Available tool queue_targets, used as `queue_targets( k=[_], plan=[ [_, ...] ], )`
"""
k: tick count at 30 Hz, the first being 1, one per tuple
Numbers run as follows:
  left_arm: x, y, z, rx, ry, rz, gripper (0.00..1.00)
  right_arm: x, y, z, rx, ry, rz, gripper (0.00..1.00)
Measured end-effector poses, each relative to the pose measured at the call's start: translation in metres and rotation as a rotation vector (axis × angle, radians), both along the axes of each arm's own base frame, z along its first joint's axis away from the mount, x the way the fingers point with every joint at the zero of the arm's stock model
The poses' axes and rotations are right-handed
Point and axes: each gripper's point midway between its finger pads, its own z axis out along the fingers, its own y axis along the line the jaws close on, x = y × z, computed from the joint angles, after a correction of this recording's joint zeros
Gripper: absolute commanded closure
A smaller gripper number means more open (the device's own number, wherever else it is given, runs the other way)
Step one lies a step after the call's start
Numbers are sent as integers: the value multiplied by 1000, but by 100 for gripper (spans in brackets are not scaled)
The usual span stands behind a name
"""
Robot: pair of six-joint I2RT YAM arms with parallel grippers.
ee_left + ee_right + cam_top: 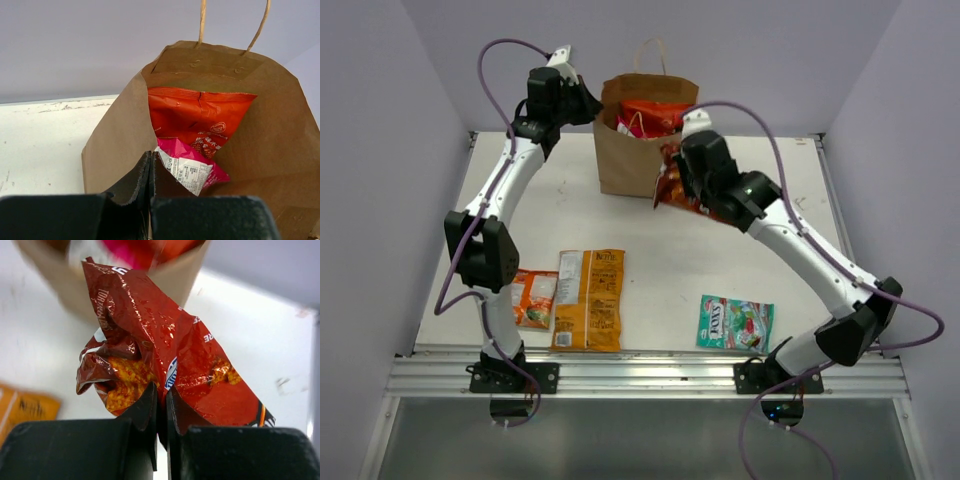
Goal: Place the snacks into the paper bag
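The white table point(720, 270) spreads below both sets of jaws. The brown paper bag point(625, 165) stands upright at its far side. The left gripper point(151, 157) is clenched on the bag's near-left rim, so the open mouth lies straight ahead of those jaws and the two loop handles rise beyond them. The tall yellow-orange packet point(590, 300) lies flat, well apart from both pairs of jaws and back toward the arm bases.

The right gripper point(161, 395) is pinched tight on the lower edge of the dark red Doritos packet point(160, 335). This packet rises crumpled from those jaws toward the bag, lifted off the table. It sits just beside the bag's right front corner, outside the mouth.

Inside the bag, ahead of the left jaws, the red packet point(200, 115) stands against the far wall. The pink-silver packet point(190, 162) lies in front of it, nearer those jaws.

The teal-green packet point(735, 323) lies flat, well behind the right jaws, near that arm's base. The small orange packet point(533, 298) lies touching the yellow-orange one, far from the left jaws.
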Motion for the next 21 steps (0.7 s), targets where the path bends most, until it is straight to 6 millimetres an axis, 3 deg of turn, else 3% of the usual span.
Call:
queue_targets(
  k=[3,6,10,16,18,21],
  plan=[
    [-1,1,0,2,1,3,100,18,-23,95,27,-231,-89,100],
    [-1,1,1,3,2,6,100,28,-40,145,24,-385,-161,100],
    [-2,2,1,5,4,7,100,61,-32,170,-4,-520,-205,100],
    [-5,3,2,7,8,9,100,145,32,199,4,-698,-197,100],
    [-6,3,2,8,11,9,100,163,50,198,15,-734,-169,100],
    [-8,4,2,9,12,9,100,174,64,190,29,-742,-134,100]
  ],
)
